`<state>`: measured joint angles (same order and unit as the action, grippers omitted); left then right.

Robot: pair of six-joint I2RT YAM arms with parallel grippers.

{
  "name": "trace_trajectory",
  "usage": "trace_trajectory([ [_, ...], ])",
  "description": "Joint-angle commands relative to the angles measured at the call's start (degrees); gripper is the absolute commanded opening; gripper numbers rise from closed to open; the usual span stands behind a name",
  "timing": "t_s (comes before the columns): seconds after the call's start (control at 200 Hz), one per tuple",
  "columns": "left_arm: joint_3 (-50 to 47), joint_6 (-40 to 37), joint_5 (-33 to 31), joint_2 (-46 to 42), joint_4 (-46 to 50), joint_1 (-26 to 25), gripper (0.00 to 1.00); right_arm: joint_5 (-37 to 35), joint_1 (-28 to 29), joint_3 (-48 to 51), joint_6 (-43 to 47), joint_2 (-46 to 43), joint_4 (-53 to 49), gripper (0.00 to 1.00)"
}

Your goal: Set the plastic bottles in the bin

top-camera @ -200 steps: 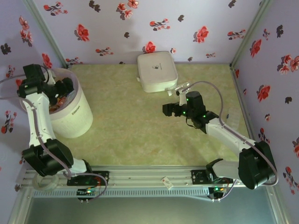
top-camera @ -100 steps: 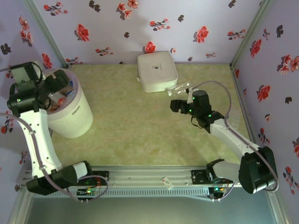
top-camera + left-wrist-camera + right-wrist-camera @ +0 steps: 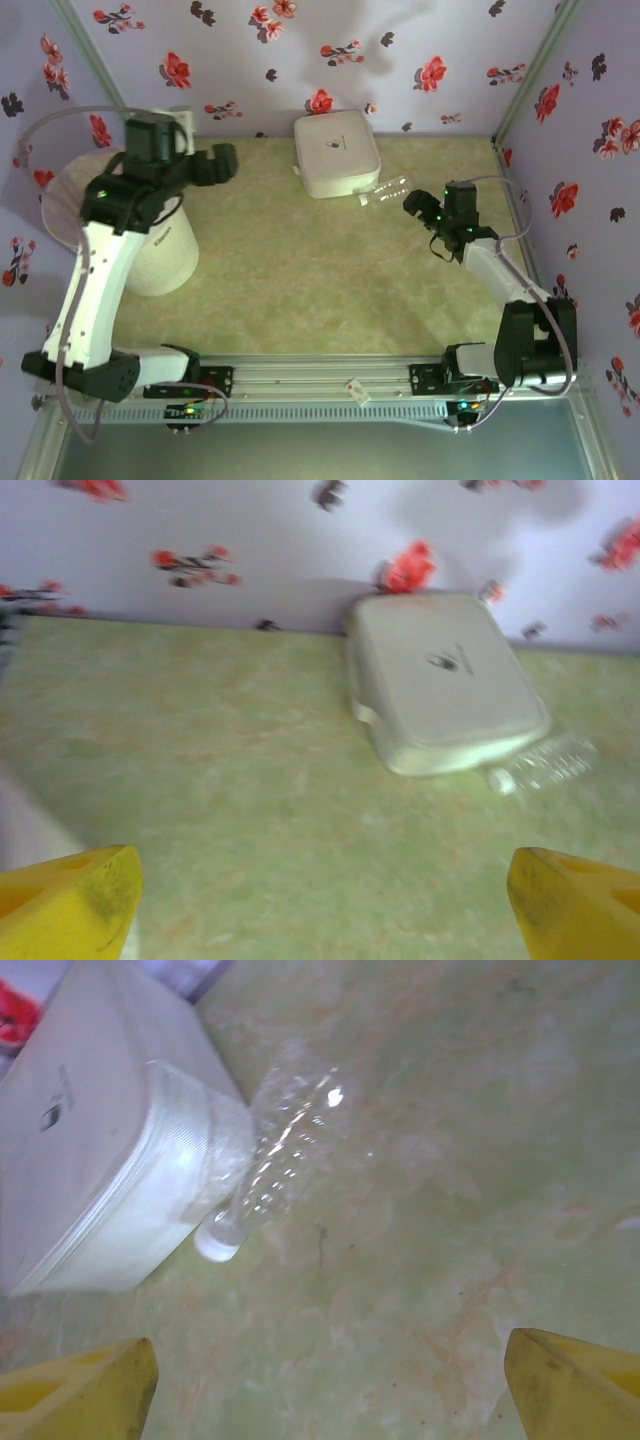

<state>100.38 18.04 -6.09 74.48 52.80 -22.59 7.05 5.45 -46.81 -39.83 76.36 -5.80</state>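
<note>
One clear plastic bottle [image 3: 384,190] with a white cap lies on its side against the front right edge of the flat white box. In the right wrist view the bottle [image 3: 278,1155] lies ahead and to the left of my right gripper [image 3: 325,1400], which is open and empty. From above, the right gripper [image 3: 413,202] hovers just right of the bottle. My left gripper [image 3: 222,160] is open and empty, out past the right side of the bin [image 3: 165,258], pointing toward the box. The left wrist view has the bottle [image 3: 548,765] far ahead at the right.
The flat white box [image 3: 336,152] sits at the back centre against the flowered wall and shows in both wrist views [image 3: 450,680] [image 3: 90,1160]. The left arm crosses over the bin and hides most of its opening. Green tabletop lies between the two grippers.
The left arm has swung from the bin's left rim over and rightward, its gripper now facing the box. The right gripper has moved right and back, to the right of the bottle beside the box.
</note>
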Motion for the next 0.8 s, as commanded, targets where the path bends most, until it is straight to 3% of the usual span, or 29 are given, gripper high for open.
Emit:
trace_trajectory([
  [0.0, -2.84, 1.4, -0.04, 3.28, -5.95, -6.3, 0.96, -0.17, -1.12, -3.39, -7.58, 4.57, 2.52, 0.9],
  [0.13, -11.17, 7.62, 9.28, 5.66, -15.86, -9.23, 0.96, -0.66, -1.76, -7.47, -10.66, 11.2, 4.57, 0.9],
  [0.32, -16.43, 8.21, 5.17, 9.0, -17.11, -14.22, 1.0, -1.58, -1.85, -13.33, -13.76, 20.99, 6.29, 0.93],
  [0.56, -25.04, 11.8, 6.0, 7.54, -22.08, -14.68, 1.0, -0.93, -0.8, -18.9, -19.11, 30.44, 10.1, 0.92],
  [0.795, -25.41, 11.43, 5.13, 7.26, -22.56, -14.68, 1.0, -1.81, 1.21, -22.79, -21.53, 35.55, 11.53, 0.93],
])
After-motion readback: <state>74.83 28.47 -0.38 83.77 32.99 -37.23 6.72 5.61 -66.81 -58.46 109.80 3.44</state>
